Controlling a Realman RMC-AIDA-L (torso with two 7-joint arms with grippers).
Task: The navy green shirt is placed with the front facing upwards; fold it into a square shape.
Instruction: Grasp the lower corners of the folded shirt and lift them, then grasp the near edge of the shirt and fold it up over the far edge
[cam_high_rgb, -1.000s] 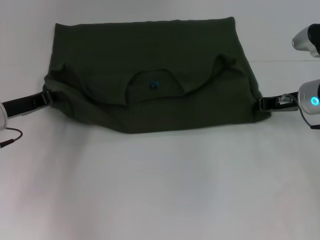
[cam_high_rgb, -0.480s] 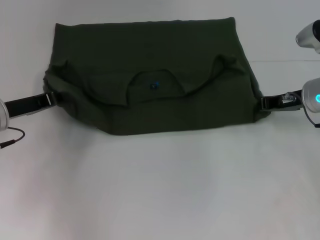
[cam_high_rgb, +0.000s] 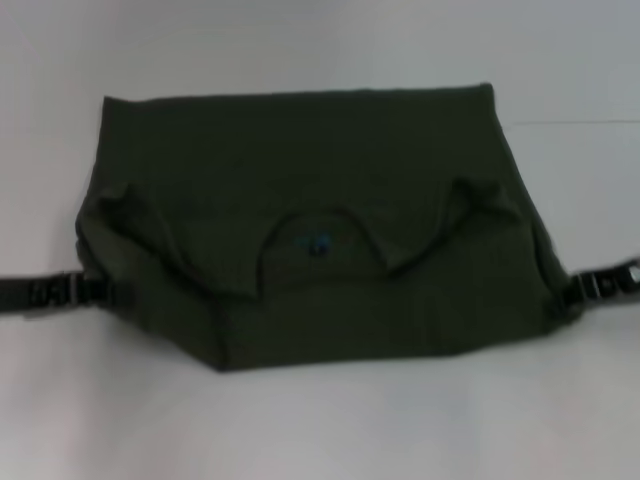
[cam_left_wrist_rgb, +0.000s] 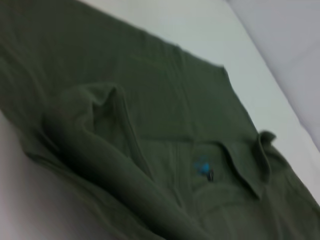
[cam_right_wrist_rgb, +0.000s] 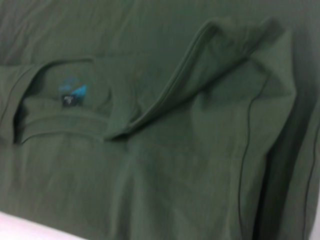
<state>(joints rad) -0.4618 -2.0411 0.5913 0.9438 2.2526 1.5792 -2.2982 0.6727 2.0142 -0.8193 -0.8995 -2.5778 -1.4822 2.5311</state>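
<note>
The navy green shirt (cam_high_rgb: 300, 160) lies on the white table, folded over itself, plain green side up. Its round collar with the blue-marked label (cam_high_rgb: 312, 244) shows in the middle. The pink print is hidden. My left gripper (cam_high_rgb: 100, 292) meets the shirt's left side edge and is shut on the cloth. My right gripper (cam_high_rgb: 568, 294) is shut on the right side edge. The left wrist view shows the shirt (cam_left_wrist_rgb: 150, 100) and label (cam_left_wrist_rgb: 202, 167) close up. The right wrist view shows the label (cam_right_wrist_rgb: 72, 92) and a folded sleeve (cam_right_wrist_rgb: 225, 50). No fingers show in either wrist view.
The white table (cam_high_rgb: 320, 430) stretches in front of the shirt and to both sides. A faint seam line (cam_high_rgb: 575, 122) runs along the table at the back right.
The shirt and both grippers now sit lower and look larger in the head view. The near folded edge has come toward me. The silver arm bodies have left the view.
</note>
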